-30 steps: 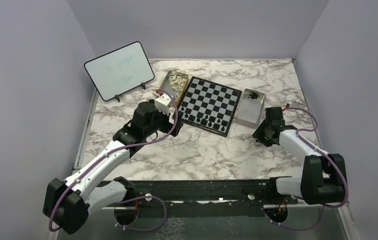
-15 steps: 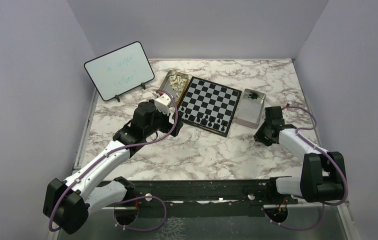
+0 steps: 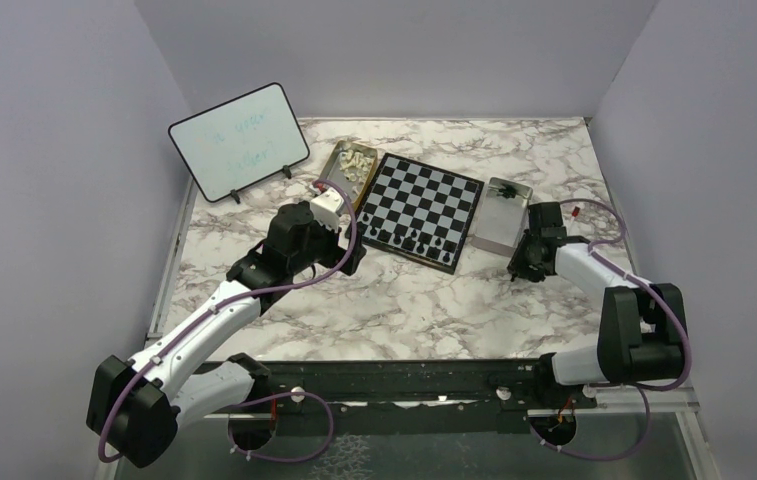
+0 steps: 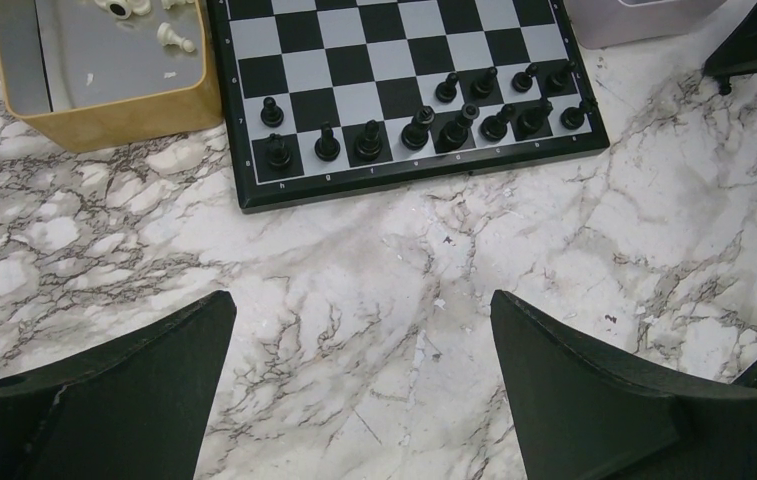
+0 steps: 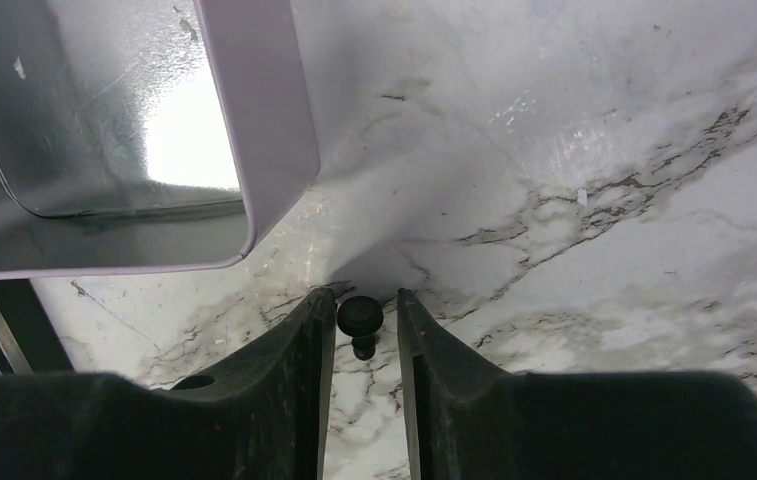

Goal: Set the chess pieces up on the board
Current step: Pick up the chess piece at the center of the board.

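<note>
Right hand (image 5: 364, 300) is bracketing a black pawn (image 5: 360, 316) on the tabletop (image 5: 604, 150), at the tin's (image 5: 264, 130) 5 o'clock; it is not pinching yet. Best to be squeezing squarely and lifting straight up. Left hand (image 4: 359, 300) is hanging released.

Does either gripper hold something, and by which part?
The right gripper has a black pawn between its fingers but isn't pinching it yet. The left gripper is open, holding nothing.

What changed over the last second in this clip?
The right pincer swung slightly left and forward, up to the silver tin's near corner. A black pawn sits between its fingers, not yet gripped. The left pincer and the board stayed put.
</note>
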Robot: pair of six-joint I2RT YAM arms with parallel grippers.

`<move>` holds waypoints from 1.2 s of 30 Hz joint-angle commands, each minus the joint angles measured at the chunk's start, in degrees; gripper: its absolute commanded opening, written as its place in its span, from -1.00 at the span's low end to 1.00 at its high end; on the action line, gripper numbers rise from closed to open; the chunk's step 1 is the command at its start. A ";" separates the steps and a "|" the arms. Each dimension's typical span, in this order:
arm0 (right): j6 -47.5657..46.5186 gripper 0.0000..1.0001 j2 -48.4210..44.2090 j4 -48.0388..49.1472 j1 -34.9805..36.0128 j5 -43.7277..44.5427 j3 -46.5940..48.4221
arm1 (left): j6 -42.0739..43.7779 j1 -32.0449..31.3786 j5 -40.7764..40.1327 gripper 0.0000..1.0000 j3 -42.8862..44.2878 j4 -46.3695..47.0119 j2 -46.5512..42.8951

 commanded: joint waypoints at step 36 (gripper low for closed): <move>18.86 -0.66 -8.74 3.33 -0.07 -24.09 1.31 | -23.70 -0.37 8.40 0.51 5.02 12.71 9.41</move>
